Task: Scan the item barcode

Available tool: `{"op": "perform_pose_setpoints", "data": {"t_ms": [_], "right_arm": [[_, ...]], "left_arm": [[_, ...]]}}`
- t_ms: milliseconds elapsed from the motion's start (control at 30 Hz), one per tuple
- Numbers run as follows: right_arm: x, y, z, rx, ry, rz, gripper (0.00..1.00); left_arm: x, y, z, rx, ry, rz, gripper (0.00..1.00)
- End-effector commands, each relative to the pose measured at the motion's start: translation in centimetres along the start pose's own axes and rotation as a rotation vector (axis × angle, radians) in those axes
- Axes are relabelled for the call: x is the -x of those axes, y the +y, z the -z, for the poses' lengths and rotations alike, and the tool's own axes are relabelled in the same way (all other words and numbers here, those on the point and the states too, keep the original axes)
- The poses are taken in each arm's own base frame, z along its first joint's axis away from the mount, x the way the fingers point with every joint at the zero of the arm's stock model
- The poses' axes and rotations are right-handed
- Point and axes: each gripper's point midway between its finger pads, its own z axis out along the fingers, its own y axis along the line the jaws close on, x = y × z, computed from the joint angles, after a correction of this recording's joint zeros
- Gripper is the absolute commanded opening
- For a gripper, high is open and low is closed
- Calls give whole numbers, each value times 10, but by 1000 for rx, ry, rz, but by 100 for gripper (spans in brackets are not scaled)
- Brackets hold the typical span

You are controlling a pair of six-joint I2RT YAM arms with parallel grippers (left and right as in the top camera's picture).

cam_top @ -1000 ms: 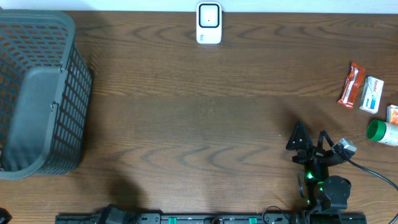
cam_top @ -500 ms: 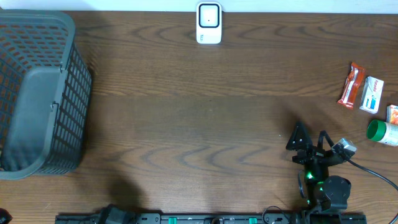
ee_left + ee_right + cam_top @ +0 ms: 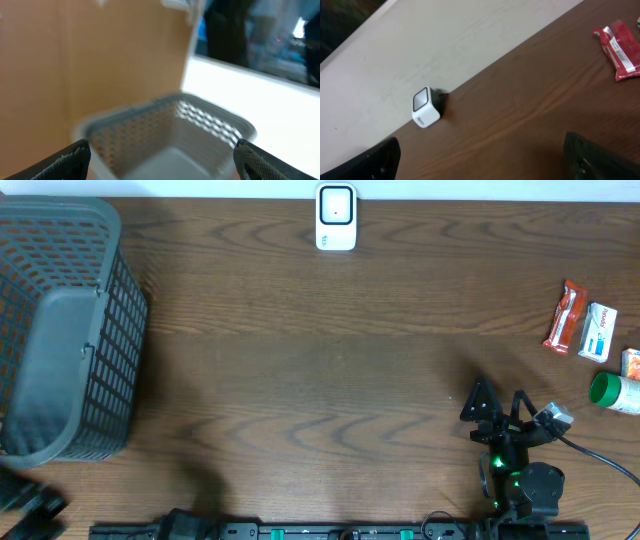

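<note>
The white barcode scanner [image 3: 336,218] stands at the table's far edge, and the right wrist view shows the scanner [image 3: 426,107] ahead to the left. Items lie at the right edge: a red packet [image 3: 565,316], a white box [image 3: 598,332] and a green-capped bottle [image 3: 612,392]. The red packet [image 3: 620,47] also shows at the top right of the right wrist view. My right gripper [image 3: 498,402] [image 3: 482,162] hovers open and empty, left of the items. My left gripper [image 3: 162,160] is open and empty, facing the grey basket [image 3: 170,135]. Its arm [image 3: 25,505] shows at the overhead's bottom left.
A large grey mesh basket [image 3: 60,330] fills the table's left side. A small orange-and-white pack [image 3: 631,363] sits at the right edge between the box and the bottle. Bare brown wood [image 3: 320,380] spans the middle.
The left arm has come into the overhead view at the bottom left corner. The right arm and the items have not moved.
</note>
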Motion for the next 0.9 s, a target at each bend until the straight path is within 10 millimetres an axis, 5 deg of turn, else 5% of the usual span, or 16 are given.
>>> {"op": "perform_pose_setpoints", "data": {"t_ms": [0, 333, 733, 867], "right_arm": [[-1, 0, 0, -1, 2, 15, 99], [-1, 0, 0, -1, 2, 15, 99], [-1, 0, 0, -1, 2, 15, 99], [-1, 0, 0, -1, 2, 15, 99]], "left_arm": [[-45, -34, -15, -80, 86, 78, 91], [-159, -74, -53, -84, 161, 127, 92], [-244, -80, -64, -137, 169, 289, 92], [-258, -82, -64, -137, 200, 319, 92]]}}
